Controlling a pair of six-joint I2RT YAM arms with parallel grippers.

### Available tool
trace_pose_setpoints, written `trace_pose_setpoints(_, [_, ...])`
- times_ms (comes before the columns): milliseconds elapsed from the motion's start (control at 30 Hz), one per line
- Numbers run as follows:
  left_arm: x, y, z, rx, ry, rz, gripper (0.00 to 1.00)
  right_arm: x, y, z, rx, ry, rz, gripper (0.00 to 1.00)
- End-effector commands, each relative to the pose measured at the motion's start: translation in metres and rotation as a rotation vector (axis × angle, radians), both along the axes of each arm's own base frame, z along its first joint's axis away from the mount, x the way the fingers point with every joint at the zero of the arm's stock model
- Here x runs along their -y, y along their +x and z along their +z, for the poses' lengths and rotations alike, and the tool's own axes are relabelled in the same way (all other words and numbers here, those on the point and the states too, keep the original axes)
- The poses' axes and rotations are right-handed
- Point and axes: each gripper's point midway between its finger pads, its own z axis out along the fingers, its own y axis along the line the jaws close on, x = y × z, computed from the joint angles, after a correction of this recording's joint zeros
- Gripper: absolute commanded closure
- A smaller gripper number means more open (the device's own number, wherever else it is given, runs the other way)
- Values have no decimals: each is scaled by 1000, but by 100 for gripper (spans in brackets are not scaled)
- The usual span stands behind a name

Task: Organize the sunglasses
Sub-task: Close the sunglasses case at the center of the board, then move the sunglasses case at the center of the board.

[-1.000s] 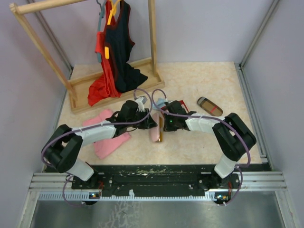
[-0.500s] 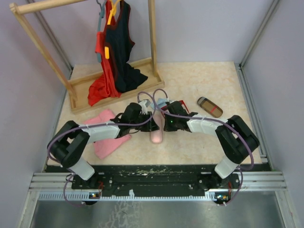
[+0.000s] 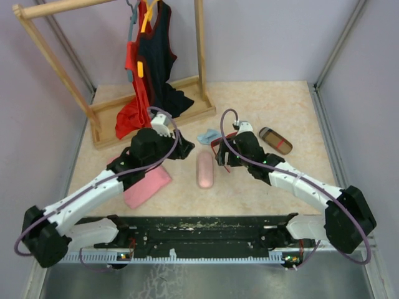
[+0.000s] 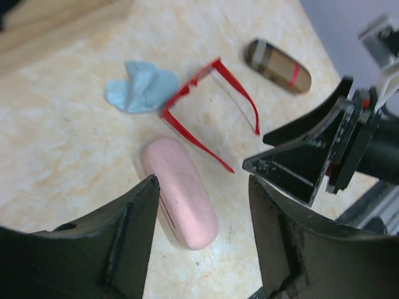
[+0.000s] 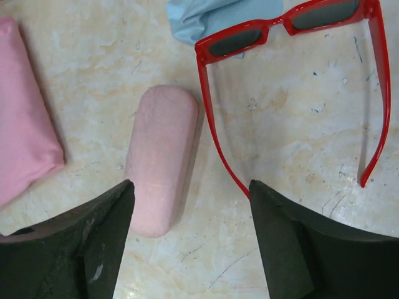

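Red-framed sunglasses with dark lenses lie unfolded on the table, arms spread, just right of a closed pink case. In the left wrist view the sunglasses lie beyond the pink case. From the top, the case lies between both grippers, and the sunglasses are partly hidden by the right arm. My left gripper hovers left of the case, open and empty. My right gripper hovers right of it, open and empty, above the sunglasses' near arm.
A light blue cloth lies behind the case, touching the sunglasses. A brown red-striped case sits at the right. A pink cloth lies under the left arm. A wooden clothes rack with hanging garments stands at the back left.
Both grippers were closed in on the pink case; they have opened and drawn back, left to the left and right to the right. The case now lies closed on the table.
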Motion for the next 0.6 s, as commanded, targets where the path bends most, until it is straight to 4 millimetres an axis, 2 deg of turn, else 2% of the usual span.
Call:
trace_pose_setpoints(0, [-57,0,17,71,126,184,30,-15,-3,19,36,52,-13,22])
trace_pose_setpoints(33, [-66,-3,20,82,138,203,25,-20,-5,19,29,46,-17,20])
trace_pose_setpoints(167, [-97,-24,24,98,167,250,17,-41,-11,7,5,8,-65,13])
trace_pose_setpoints(300, [-122,-44,22,102,189,276,13,-57,-11,-7,-10,-53,-113,11])
trace_pose_setpoints(400, [-133,-54,20,110,190,284,12,-63,-9,-27,-43,-130,-138,10])
trace_pose_setpoints(567, [-140,-61,20,111,184,285,12,-73,-6,-46,-85,-181,-145,8])
